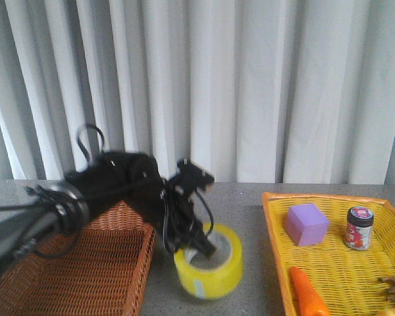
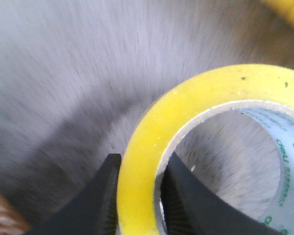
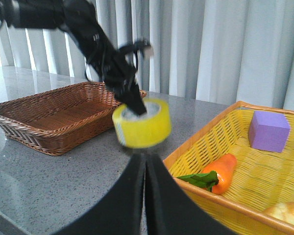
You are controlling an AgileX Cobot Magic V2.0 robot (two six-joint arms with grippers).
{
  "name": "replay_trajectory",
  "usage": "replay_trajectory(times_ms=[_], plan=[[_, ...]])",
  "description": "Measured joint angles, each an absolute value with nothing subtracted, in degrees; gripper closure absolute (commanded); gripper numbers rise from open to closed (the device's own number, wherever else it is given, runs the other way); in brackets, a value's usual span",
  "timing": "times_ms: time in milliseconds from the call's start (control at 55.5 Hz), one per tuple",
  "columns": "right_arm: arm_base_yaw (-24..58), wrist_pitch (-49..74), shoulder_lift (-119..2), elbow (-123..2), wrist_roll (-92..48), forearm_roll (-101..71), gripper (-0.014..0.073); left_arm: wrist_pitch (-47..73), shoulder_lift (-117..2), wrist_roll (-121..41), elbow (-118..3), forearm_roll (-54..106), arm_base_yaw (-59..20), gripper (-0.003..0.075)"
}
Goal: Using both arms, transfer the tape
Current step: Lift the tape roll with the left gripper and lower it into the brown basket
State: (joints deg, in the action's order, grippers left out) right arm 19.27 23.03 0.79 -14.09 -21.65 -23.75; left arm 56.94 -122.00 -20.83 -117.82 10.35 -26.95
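**A:** Front view?

**B:** My left end effector [image 1: 204,248] grips the tape [image 1: 209,262], lifted just off the table [image 1: 250,204].

**A:** Left wrist?

**B:** Fingers [image 2: 95,205] pinch its wall.

**A:** Right wrist?

**B:** Right end effector [image 3: 145,196] is closed, empty. I'd open it for the handover.

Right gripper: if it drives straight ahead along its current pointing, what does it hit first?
Likely the tape, which sits well ahead of the shut right gripper and is held by the left gripper. Depth is unclear from this view.
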Motion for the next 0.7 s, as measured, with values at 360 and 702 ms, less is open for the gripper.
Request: replay_trajectory(times_ms=[360, 702], plan=[[19.3, 23.0, 0.8, -14.1, -21.6, -23.8, 0.0598, 66.3, -106.7, -19.4, -120.3, 4.0, -19.5, 0.0727], [19.3, 23.0, 0.8, -14.1, -21.6, -23.8, 0.0598, 66.9, -105.1, -18.0, -110.6, 1.7, -5.3, 0.0727]])
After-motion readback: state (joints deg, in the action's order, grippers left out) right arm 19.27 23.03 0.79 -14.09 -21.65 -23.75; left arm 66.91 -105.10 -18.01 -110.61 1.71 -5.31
